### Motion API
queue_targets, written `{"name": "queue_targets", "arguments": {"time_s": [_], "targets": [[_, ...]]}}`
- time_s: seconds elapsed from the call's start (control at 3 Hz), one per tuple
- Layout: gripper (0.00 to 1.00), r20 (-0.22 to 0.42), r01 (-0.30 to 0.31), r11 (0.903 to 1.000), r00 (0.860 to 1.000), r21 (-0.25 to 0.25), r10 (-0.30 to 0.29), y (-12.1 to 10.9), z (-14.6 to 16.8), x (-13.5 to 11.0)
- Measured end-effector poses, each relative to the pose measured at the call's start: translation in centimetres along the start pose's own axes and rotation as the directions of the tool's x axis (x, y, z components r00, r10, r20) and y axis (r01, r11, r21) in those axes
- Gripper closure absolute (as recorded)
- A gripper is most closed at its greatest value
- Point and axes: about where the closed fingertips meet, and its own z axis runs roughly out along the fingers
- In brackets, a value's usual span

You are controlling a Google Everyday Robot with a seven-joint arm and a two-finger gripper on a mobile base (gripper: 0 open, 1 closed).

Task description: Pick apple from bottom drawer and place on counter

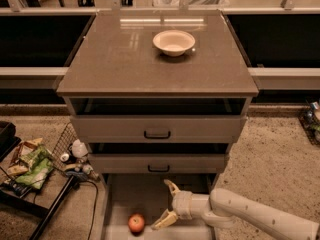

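Note:
The red-orange apple (pixel 136 223) lies on the grey floor of the pulled-out bottom drawer (pixel 125 196), near its front. My gripper (pixel 165 204) is open inside the drawer, just right of the apple and not touching it. One fingertip (pixel 170 185) points up toward the middle drawer and the other reaches down close to the apple. The white arm comes in from the lower right. The counter (pixel 120 59) is the glossy grey-brown top of the cabinet above.
A white bowl (pixel 173 42) stands on the counter's far middle. Two upper drawers with black handles (pixel 157 134) are slightly open. A wire basket of packets and bottles (pixel 35 161) and a black stand leg are on the floor at left.

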Motion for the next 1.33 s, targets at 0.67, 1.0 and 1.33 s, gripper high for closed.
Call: {"name": "queue_targets", "arguments": {"time_s": [0.67,1.0,1.33], "targets": [[0.0,-0.03,-0.012,0.9991,0.999,-0.04,0.011,-0.6,8.1,9.1],[0.0,-0.063,0.029,0.998,0.997,-0.056,-0.033,-1.1,10.8,12.2],[0.0,-0.083,0.06,0.9944,0.994,-0.087,-0.067,-0.8,13.9,14.7]]}}
